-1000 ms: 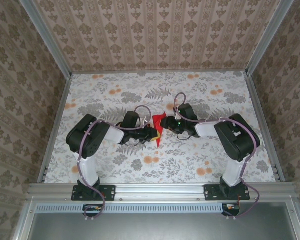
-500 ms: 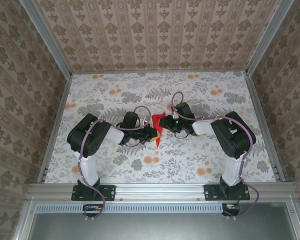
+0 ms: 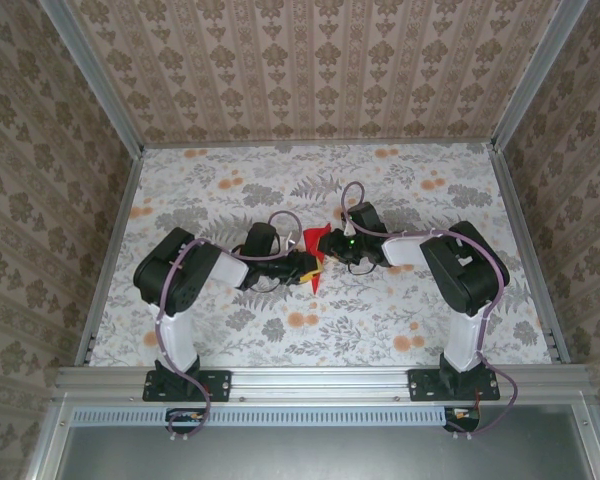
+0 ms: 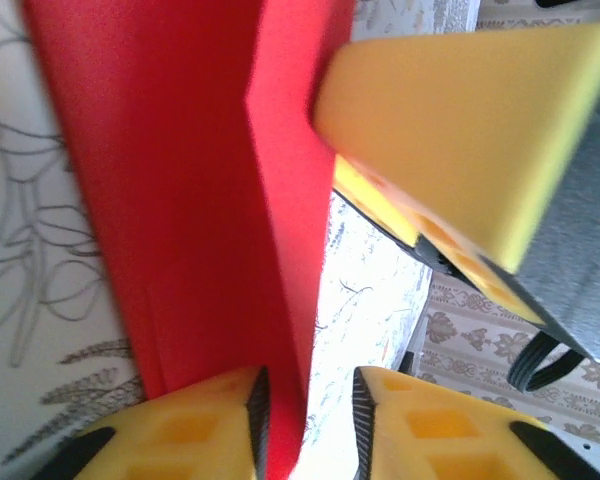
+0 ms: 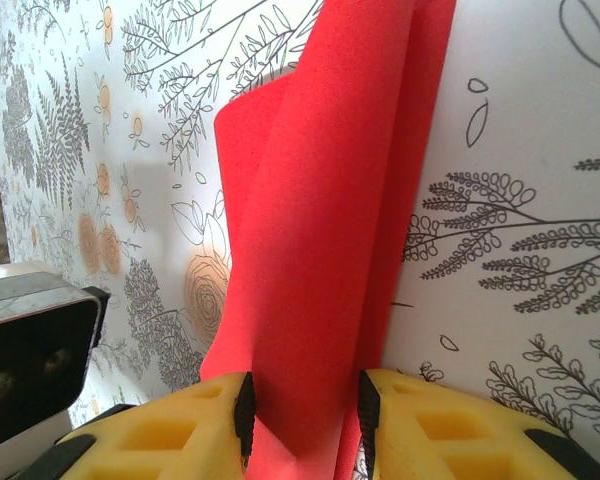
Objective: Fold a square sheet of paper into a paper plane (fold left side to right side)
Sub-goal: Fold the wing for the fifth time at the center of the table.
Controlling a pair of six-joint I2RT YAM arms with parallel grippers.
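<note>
The red paper [image 3: 316,241], folded into a narrow creased strip, sits mid-table between my two grippers. My right gripper [image 3: 332,250] has it from the right. In the right wrist view the folded paper [image 5: 320,220] fills the gap from pad to pad of the right gripper [image 5: 302,395], which is shut on it. My left gripper [image 3: 305,268] is at the paper's near left. In the left wrist view the left gripper [image 4: 308,395] is open: the paper [image 4: 200,200] lies against the left pad, with bare table showing before the right pad. The right gripper's yellow fingers [image 4: 450,110] loom close above.
The floral tabletop [image 3: 400,190] has free room on every side of the paper. Metal rails [image 3: 110,250] and patterned walls enclose the table. Both arms' cables [image 3: 280,218] arch over the wrists near the middle.
My left gripper has opened and let go of the paper. My right gripper has moved a little left and closed in on the paper.
</note>
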